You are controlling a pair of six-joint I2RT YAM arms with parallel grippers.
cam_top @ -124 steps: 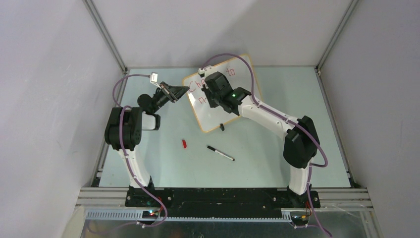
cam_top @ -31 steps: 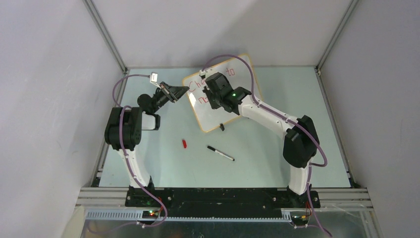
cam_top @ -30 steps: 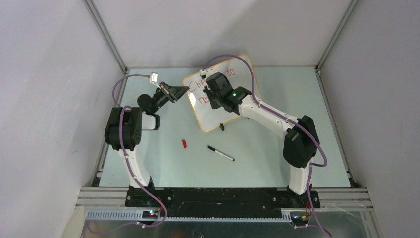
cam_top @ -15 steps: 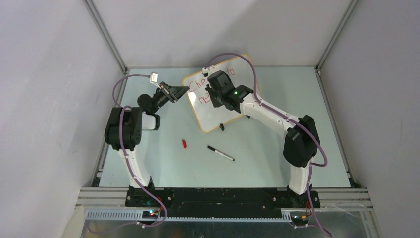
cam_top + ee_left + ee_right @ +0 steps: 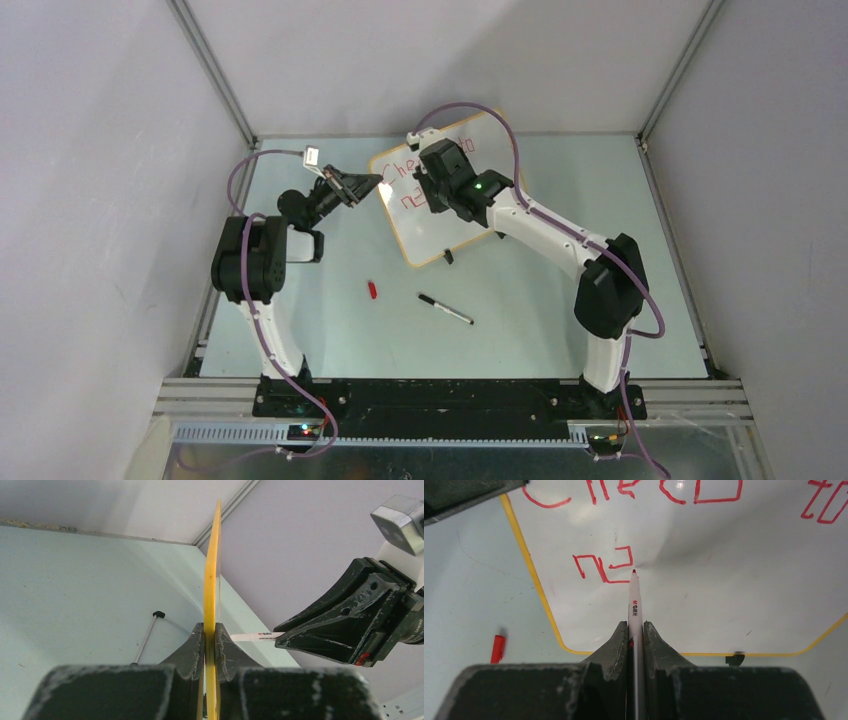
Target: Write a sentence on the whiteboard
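Top: one whiteboard (image 5: 432, 228) near tabletop (image 5: 560, 200) far edge; one red cap (image 5: 372, 290) and one black pen (image 5: 445, 309) lie nearer | Left wrist: left hand (image 5: 210, 630) clamped on whiteboard rim | Right wrist: right hand (image 5: 635, 626) clamped on one red marker (image 5: 634, 597), tip at sentence (image 5: 601, 567), second of two rows

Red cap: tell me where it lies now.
In the top view the red cap lies on the table, just left of the black marker, on the near side of the whiteboard.
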